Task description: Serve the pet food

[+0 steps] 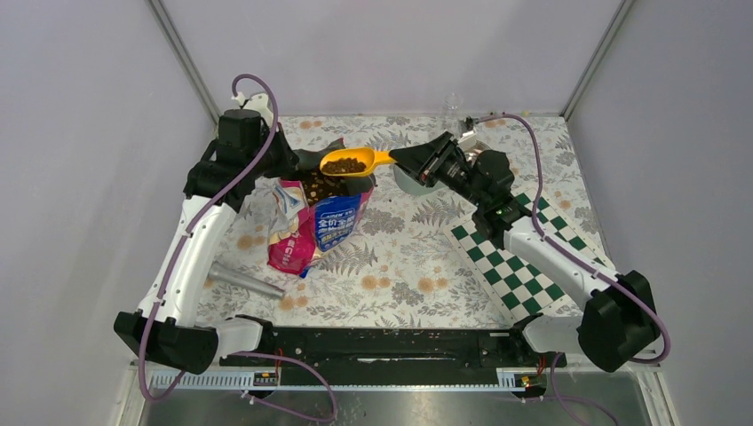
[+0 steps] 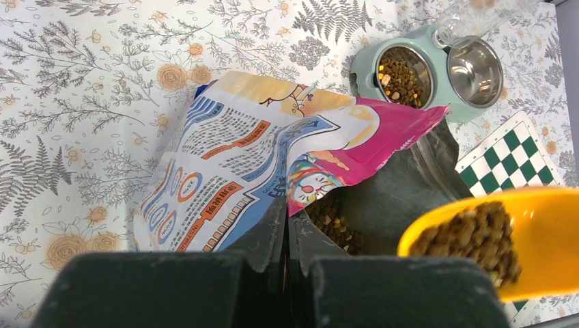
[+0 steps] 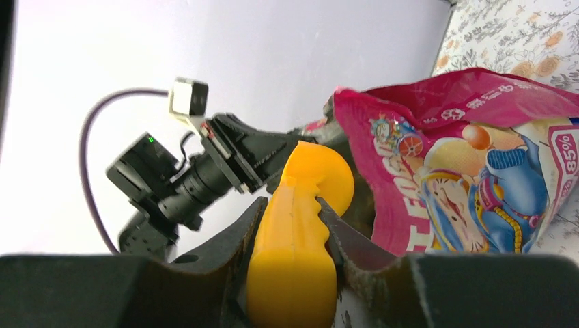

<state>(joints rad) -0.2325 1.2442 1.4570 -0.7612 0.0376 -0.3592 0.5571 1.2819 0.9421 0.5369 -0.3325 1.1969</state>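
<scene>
1. The left hand (image 2: 287, 220) is closed tight on the upper edge of the glossy blue, white and magenta cartoon-printed bag (image 2: 232, 157).
2. The bag is kept upright with its mouth open on the floral-patterned worktop (image 1: 400, 257).
3. The handle of the orange plastic scoop (image 3: 295, 273) is clamped in the right hand (image 3: 292, 208), which is narrowed around it with one finger pressed against each side.
4. The pet food (image 1: 344, 165), small brown and tan dry kibble pellets, is heaped in the scoop, which is held roughly level just above the bag's mouth.
5. More pet food is seen inside the open bag and in one steel cup of the mint-green twin-bowl feeder (image 2: 362, 75).
6. The feeder is placed beyond the bag, near a green-and-white chequered mat (image 1: 515, 257).
7. A grey metal cylinder (image 1: 244, 282) is laid on the worktop just beside the left arm, near the bag's base.
</scene>
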